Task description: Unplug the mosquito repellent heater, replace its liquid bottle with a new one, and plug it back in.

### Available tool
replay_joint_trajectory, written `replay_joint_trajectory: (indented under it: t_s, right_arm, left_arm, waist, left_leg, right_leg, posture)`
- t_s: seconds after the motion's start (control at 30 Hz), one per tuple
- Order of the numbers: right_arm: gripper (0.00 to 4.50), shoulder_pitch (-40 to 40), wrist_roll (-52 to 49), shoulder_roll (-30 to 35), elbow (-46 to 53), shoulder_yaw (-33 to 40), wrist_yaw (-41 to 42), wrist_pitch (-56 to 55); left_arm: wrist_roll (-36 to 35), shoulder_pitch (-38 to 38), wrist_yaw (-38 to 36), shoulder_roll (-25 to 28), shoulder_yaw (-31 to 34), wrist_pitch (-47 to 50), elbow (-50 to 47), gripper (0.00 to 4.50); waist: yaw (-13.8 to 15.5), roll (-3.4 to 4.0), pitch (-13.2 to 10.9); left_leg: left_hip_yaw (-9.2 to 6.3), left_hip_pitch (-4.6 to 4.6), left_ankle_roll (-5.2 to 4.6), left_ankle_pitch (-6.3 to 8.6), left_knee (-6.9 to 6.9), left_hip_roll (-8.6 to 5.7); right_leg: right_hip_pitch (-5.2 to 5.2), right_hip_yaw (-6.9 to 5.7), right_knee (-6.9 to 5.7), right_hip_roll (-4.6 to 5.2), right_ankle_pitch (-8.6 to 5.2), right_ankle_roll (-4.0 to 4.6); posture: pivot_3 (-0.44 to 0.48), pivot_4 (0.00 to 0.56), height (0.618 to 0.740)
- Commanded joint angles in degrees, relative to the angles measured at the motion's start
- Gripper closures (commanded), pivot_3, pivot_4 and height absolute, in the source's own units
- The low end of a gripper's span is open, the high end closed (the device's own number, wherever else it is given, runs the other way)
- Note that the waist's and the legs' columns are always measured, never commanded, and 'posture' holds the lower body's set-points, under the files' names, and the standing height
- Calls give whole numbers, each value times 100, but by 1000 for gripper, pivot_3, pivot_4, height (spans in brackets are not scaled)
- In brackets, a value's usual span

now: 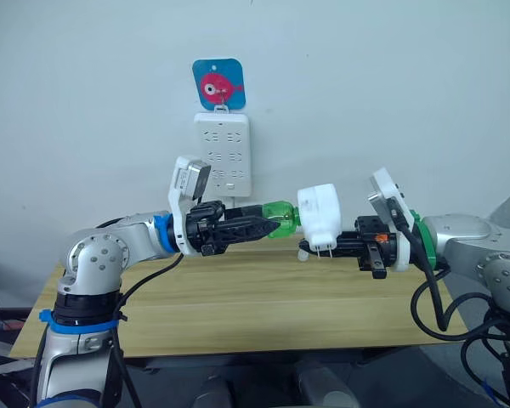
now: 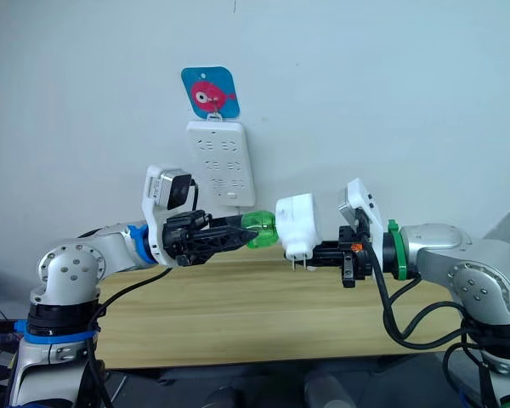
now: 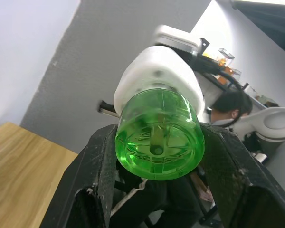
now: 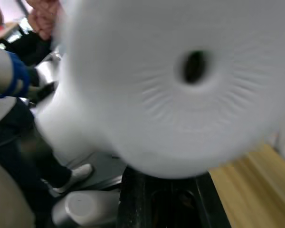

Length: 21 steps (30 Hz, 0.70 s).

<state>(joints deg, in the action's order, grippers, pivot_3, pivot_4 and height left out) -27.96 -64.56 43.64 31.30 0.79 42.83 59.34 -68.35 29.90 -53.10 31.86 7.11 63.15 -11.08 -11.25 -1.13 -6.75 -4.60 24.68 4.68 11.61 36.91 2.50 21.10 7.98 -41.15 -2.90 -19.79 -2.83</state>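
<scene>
My left gripper is shut on a translucent green bottle, its flat base facing the left wrist camera between the two black fingers. The bottle's far end sits against the white mosquito repellent heater; whether it is seated inside I cannot tell. My right gripper is shut behind the heater's lower part, not on it, beside its two metal prongs, which point down. The heater's face with the dark round hole looms close in the right wrist view. Both are held in the air above the wooden table.
A tall white multi-socket strip hangs on the wall behind the grippers, under a blue tag with a pink fish. A person sits in the background of the left wrist view.
</scene>
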Motion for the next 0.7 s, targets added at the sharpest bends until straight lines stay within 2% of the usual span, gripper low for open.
replay_joint_trajectory:
  t_s: [0.03,0.47,0.7]
  right_arm:
    - [4500,-47,-521,-42,232,350,-300,56]
    - [4500,-489,-1720,-239,-113,531,-1604,35]
    - [4500,-775,-2498,-112,-651,664,-1981,94]
  left_arm:
    - [254,67,-3,-7,-61,-225,-29,2246]
    - [1482,-79,-858,311,-649,-1111,-143,2246]
    - [1749,-181,-1274,502,-795,-1264,-107,2246]
  waist:
    - [-2,0,0]
    - [-21,2,1]
    - [-20,2,1]
  left_leg:
    - [0,0,0,0,0,0]
    - [4,0,0,0,-1,0]
    - [6,0,-1,0,-4,1]
  right_leg:
    - [0,0,0,0,0,0]
    - [2,4,1,-2,0,0]
    - [4,5,1,-2,0,0]
  posture:
    - [-197,48,740]
    - [-202,46,740]
    - [-194,48,740]
